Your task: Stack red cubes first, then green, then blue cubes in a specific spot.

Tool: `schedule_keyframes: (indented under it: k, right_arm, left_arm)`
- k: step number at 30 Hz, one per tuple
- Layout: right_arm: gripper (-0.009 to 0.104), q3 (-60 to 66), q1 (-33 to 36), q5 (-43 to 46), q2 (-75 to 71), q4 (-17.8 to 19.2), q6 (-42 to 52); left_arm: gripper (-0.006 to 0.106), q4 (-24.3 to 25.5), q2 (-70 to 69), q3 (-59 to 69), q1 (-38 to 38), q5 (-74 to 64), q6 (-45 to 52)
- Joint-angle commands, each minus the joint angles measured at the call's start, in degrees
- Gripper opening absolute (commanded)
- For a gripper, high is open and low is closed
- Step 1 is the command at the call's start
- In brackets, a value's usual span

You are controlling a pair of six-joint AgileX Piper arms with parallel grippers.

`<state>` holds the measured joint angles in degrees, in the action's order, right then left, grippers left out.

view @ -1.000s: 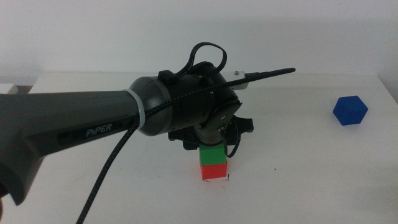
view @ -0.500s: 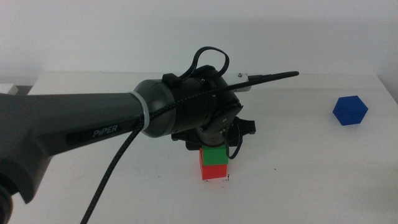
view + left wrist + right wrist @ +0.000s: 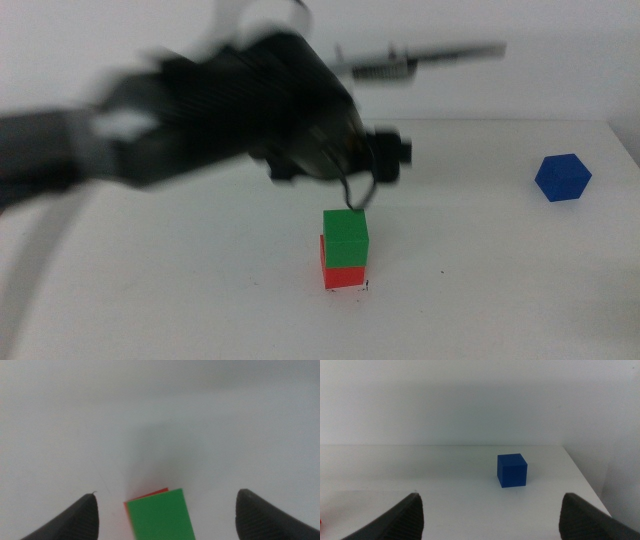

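Green cube sat on red cube; left tool above, released. Blue cube remained ahead of right tool, also released.

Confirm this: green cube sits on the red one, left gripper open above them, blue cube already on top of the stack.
Wrong on the blue cube: the middle view shows it alone on the table, far right. Green cube does sit on the red cube, left gripper open above.

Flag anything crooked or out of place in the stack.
The green cube sits slightly twisted on the red cube, a red edge showing along one side. The open left claw is above it. The blue cube lies apart.
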<state>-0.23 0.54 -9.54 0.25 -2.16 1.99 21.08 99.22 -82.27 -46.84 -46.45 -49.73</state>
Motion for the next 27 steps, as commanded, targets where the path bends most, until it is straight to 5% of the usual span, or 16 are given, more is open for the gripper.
schedule_keyframes:
  k: [1, 4, 6, 10, 17, 27]
  right_arm:
    - [0.093, 0.2, -0.5, 0.6, -0.2, 0.3, 0.4]
    - [0.093, 0.2, -0.5, 0.6, -0.2, 0.3, 0.4]
    - [0.093, 0.2, -0.5, 0.6, -0.2, 0.3, 0.4]
    - [0.093, 0.2, -0.5, 0.6, -0.2, 0.3, 0.4]
    - [0.093, 0.2, -0.5, 0.6, -0.2, 0.3, 0.4]
    - [0.093, 0.2, -0.5, 0.6, -0.2, 0.3, 0.4]
  left_arm:
    - [0.094, -1.1, -9.5, -0.2, 0.1, -3.7, 7.8]
    - [0.093, -5.2, -19.5, 0.2, 0.0, -11.2, 23.0]
    - [0.093, -12.5, -27.2, 1.7, 0.0, -14.9, 36.7]
    - [0.093, -22.2, -44.6, 10.0, 0.0, -13.0, 47.1]
    - [0.093, -22.6, -57.9, 14.6, 0.0, -13.5, 47.6]
    - [0.093, -21.1, -59.6, 14.6, 0.0, -13.3, 46.9]
